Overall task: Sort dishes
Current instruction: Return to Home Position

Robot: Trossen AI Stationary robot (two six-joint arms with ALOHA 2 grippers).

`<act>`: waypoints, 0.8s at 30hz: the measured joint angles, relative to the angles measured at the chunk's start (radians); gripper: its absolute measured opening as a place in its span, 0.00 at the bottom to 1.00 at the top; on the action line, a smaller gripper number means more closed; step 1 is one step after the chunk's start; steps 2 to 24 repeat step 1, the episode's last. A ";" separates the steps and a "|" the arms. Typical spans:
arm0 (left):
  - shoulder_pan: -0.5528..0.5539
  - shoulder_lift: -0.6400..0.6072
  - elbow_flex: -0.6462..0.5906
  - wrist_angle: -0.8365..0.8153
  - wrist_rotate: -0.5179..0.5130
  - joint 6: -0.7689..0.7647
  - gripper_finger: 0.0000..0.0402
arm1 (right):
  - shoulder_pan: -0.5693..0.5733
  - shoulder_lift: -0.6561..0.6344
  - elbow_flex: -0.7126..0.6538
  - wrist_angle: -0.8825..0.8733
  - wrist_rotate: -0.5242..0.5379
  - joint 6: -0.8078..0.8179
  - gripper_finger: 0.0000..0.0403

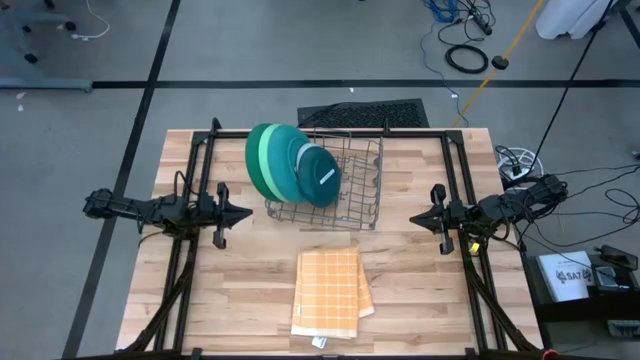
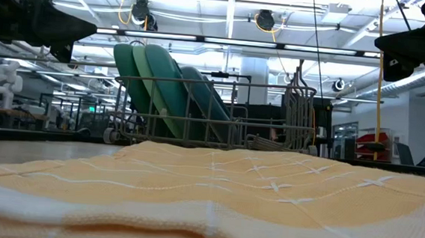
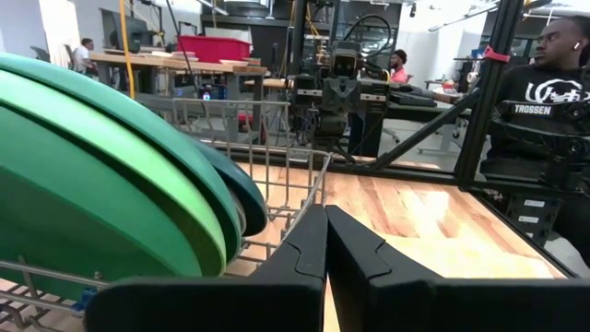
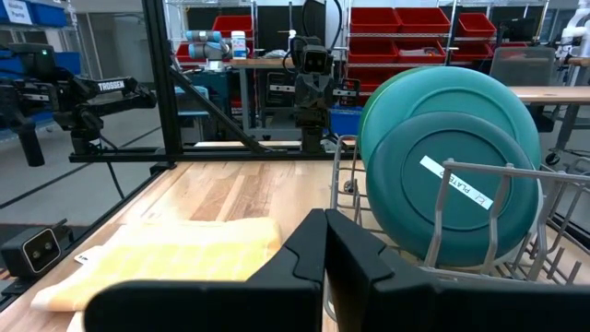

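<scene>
We start with the left claw (image 1: 243,213), which hangs over bare tabletop (image 1: 420,290) with its two fingers pressed together on nothing. It points toward the grey wire rack (image 1: 378,170) but is apart from it. The plates (image 1: 285,160) lie ahead of this claw and a little to its left. They stand on edge in the rack's end nearest this claw, packed face to face and leaning. The green ones are closest to the left claw and the dark teal plate (image 1: 322,182) is farthest from it. We judge the sorting done and both arms drawn clear, so any coming move is only a retreat. That retreat turns on one relation: the stack's line runs from one claw toward the other, and the left claw is the nearer of the two. Its free path lies straight back from the rack along its own axis, away from the plate rims. The checked cloth (image 1: 328,290) lies flat ahead of the left claw and to its right, touching nothing. The right claw (image 1: 416,217) is also closed and empty, with the unfilled part of the rack between it and the dark teal plate's face. The plates sit ahead of it and to its right, and open tabletop lies under and behind it.
</scene>
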 joint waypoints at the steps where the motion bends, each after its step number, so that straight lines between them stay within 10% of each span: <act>1: 0.000 0.000 0.000 0.000 0.000 0.000 0.02 | 0.000 0.000 0.000 0.000 0.000 0.000 0.00; 24: 0.000 0.000 0.000 0.000 0.000 0.000 0.02 | 0.000 0.000 0.000 0.000 0.000 0.000 0.00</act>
